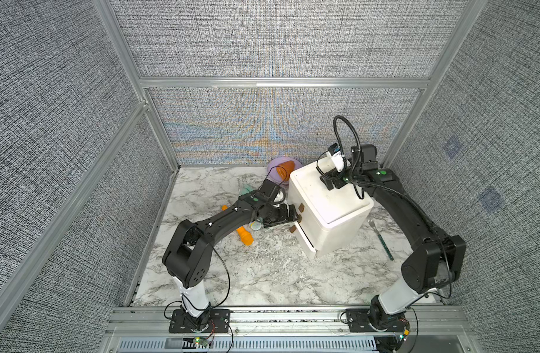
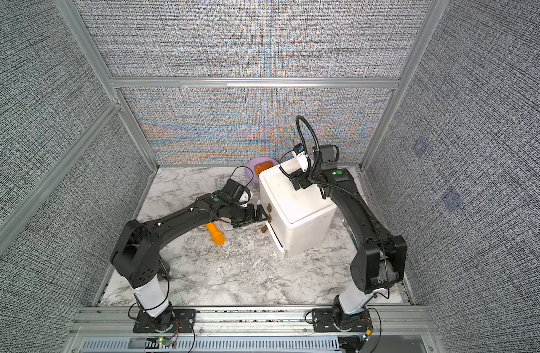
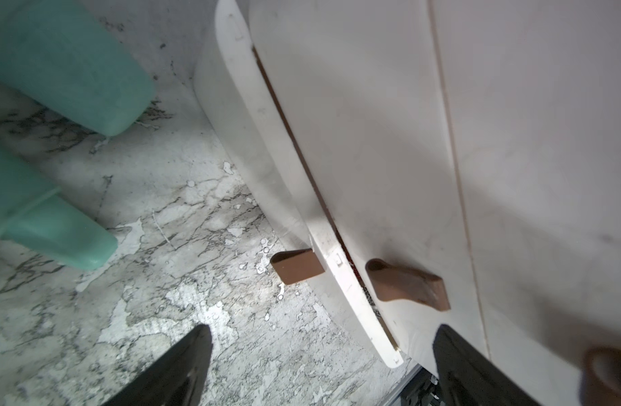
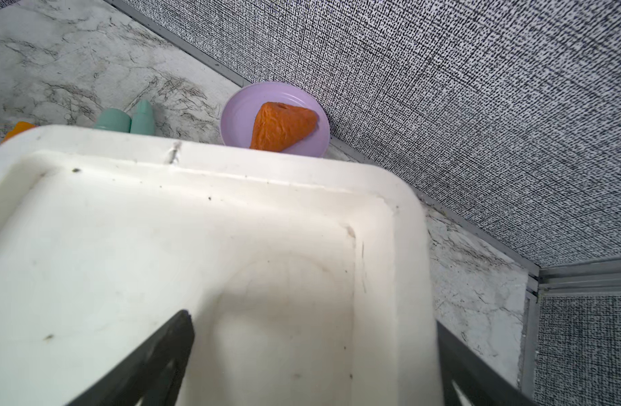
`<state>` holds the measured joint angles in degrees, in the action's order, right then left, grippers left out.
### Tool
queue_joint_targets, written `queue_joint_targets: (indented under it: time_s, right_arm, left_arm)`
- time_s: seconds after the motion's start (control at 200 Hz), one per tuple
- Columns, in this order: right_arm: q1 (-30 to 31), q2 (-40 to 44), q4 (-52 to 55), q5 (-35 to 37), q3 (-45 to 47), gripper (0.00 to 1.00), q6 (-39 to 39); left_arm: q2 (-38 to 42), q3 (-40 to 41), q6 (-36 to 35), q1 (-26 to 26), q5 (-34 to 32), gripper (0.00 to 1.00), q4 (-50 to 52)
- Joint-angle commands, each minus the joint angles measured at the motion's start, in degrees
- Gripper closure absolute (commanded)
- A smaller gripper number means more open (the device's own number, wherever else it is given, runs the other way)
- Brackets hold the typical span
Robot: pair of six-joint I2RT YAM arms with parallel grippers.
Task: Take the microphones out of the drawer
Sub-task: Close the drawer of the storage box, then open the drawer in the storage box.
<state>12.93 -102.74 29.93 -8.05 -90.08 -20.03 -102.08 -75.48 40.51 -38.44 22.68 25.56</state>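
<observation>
Two arms reach in over the marble table (image 1: 262, 275). Farthest left, the left arm (image 1: 220, 220) stretches low across the table toward the white chest (image 1: 333, 232). Two teal things (image 3: 66, 66) lie on the table behind its wrist. Below its forearm lies an orange thing (image 1: 245, 237), flat on the table, outside the drawers and well apart from either claw.

The left claw (image 3: 321, 332) stands wide open and holds nothing. It faces the chest's front, its tips near the middle handle (image 3: 407, 284) but short of it in the wrist view. The bottom drawer (image 3: 246, 140) is ajar: its front stands off the one above, with a dark slit between them. The bottom handle (image 3: 296, 267) sticks out just beside the middle one. What lies inside cannot be told.

Behind the chest a purple plate (image 4: 238, 105) sits against the back wall, with an orange wedge (image 4: 284, 123) on it. The right claw (image 4: 312, 323) hangs over the chest's top, jaws spread wide and empty; whether it touches the top I cannot tell. Farthest right, a fork (image 1: 385, 244) lies on the table beside the chest.
</observation>
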Motion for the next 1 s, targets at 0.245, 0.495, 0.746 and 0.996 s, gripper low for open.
queue_joint_targets:
  time_s: [0.245,0.495,0.746,0.996]
  right_arm:
    - [-0.8,-0.3,4.8,-3.0,1.1,0.02,-1.2]
    - [-0.8,-0.8,4.2,-2.8,0.7,0.02,0.3]
    - [-0.6,-0.7,2.8,-2.5,1.3,0.02,2.0]
    - [-0.1,-0.6,2.1,-2.6,2.7,0.02,2.4]
  left_arm:
    - [4.1,14.8,2.4,0.0,2.9,0.16,-21.3]
    - [3.0,19.0,-2.6,-0.1,4.9,0.3,-29.9]
    - [1.8,19.7,-10.1,-0.1,0.9,0.36,-30.4]
    - [-0.3,19.2,-14.7,-0.2,0.7,0.37,-32.4]
